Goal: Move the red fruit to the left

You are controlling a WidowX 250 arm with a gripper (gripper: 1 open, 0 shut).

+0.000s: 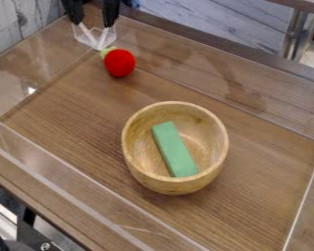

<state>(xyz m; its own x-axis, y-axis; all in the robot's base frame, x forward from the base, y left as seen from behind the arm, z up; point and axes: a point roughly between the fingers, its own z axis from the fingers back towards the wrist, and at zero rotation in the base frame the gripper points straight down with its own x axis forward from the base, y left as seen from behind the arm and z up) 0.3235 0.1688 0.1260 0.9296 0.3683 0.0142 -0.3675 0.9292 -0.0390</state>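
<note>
Sitting free on the wooden table [68,108], the red fruit [119,63] rests at about eleven o'clock from the wooden bowl [176,147], well apart from it, its little green stem turned toward the upper left. Nothing pins or props it, so it looks set down rather than carried. The gripper [93,14] hangs at the top edge of the view, at roughly eleven o'clock from the fruit, cut off by the frame; its dark fingers [76,12] stand spread wide and clasp nothing, with only the clear corner of a tray standing near the fruit's stem. That empty, open stance suits either a release just made or an approach. The green block [175,149] lies slantwise inside the bowl, out of the way. By my reading the fruit already sits far to the left of the table.
</note>
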